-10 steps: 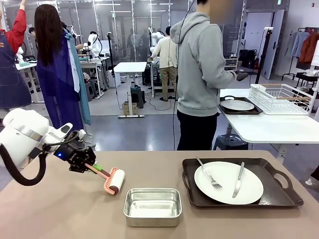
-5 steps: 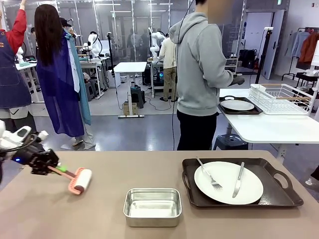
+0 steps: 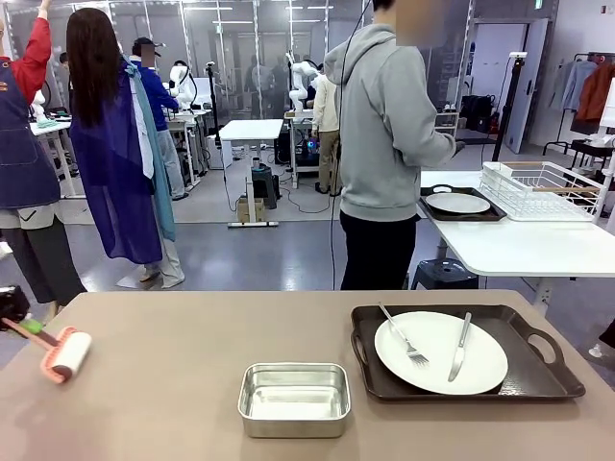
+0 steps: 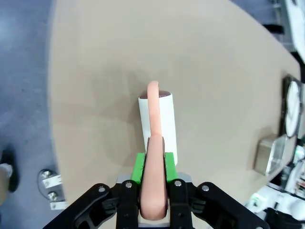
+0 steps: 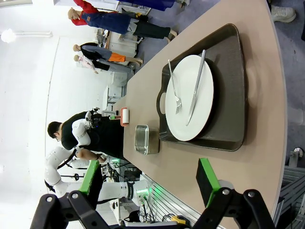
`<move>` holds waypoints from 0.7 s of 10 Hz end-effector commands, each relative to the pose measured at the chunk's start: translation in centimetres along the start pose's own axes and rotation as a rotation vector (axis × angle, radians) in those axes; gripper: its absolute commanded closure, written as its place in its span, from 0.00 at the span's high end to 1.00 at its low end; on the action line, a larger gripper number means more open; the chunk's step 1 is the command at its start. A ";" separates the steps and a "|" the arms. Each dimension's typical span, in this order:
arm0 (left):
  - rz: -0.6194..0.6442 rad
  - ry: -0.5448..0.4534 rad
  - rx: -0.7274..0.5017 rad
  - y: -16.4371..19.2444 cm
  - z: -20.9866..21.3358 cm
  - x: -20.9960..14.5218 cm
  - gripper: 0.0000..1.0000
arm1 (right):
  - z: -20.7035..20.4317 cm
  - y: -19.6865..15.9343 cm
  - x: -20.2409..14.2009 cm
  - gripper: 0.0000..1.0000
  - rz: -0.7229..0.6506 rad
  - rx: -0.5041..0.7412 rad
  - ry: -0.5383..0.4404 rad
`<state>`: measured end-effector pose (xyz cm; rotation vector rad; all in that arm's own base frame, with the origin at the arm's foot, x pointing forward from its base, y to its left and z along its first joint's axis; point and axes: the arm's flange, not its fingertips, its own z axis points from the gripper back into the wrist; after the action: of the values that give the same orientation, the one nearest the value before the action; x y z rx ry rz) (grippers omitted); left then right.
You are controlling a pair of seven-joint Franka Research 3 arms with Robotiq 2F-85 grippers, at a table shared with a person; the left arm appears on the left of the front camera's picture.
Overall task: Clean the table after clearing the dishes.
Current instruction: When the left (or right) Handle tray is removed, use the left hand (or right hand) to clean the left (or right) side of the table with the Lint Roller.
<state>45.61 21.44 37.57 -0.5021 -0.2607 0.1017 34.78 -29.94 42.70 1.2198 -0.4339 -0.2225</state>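
Observation:
My left gripper (image 3: 19,320) is at the far left edge of the beige table (image 3: 173,403), shut on the pink handle of a lint roller (image 3: 65,353). In the left wrist view the gripper (image 4: 153,191) clamps that handle between green pads, and the white roll (image 4: 161,119) points down at the tabletop (image 4: 214,71) near its edge. One of the dishes, a white plate (image 3: 440,351) with fork and knife, sits on a dark tray (image 3: 538,379) at the right. My right gripper (image 5: 148,183) hangs open above the table's right end, looking at the plate (image 5: 190,98).
A square steel pan (image 3: 294,398) stands at the front middle. A person in a grey hoodie (image 3: 384,125) stands at the far side, turned to a white side table (image 3: 519,245) that holds another plate on a tray (image 3: 457,203) and a wire rack (image 3: 543,188).
My left arm has swept the lint roller leftward across the table, from left of the steel pan to the far left edge. The plate, tray and pan have not moved.

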 end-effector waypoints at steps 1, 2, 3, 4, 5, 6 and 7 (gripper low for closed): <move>-0.028 -0.022 0.110 -0.4 1.7 -1.9 0.20 | 0.0 0.2 -0.2 1.00 0.016 0.013 -0.001; -0.070 -0.032 0.087 -1.8 3.1 -2.6 0.20 | 0.0 0.2 -0.2 1.00 0.016 0.013 -0.001; -0.103 -0.064 0.076 -3.2 4.9 -3.3 0.20 | 0.0 0.2 -0.2 1.00 0.016 0.013 -0.001; -0.156 -0.104 0.056 -5.2 7.3 -4.7 0.20 | 0.0 0.2 -0.2 1.00 0.016 0.013 -0.001; -0.202 -0.146 0.019 -6.7 8.9 -6.0 0.20 | 0.0 0.2 -0.2 1.00 0.016 0.013 -0.001; -0.104 -0.064 0.073 -3.1 5.4 -2.4 0.20 | 0.0 0.2 -0.2 1.00 0.016 0.013 -0.001; -0.104 -0.064 0.073 -3.1 5.4 -2.4 0.20 | 0.0 0.2 -0.2 1.00 0.016 0.013 -0.001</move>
<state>39.97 19.66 45.16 -0.4275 -0.3929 0.0029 34.75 -29.93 42.80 1.2197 -0.4357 -0.2209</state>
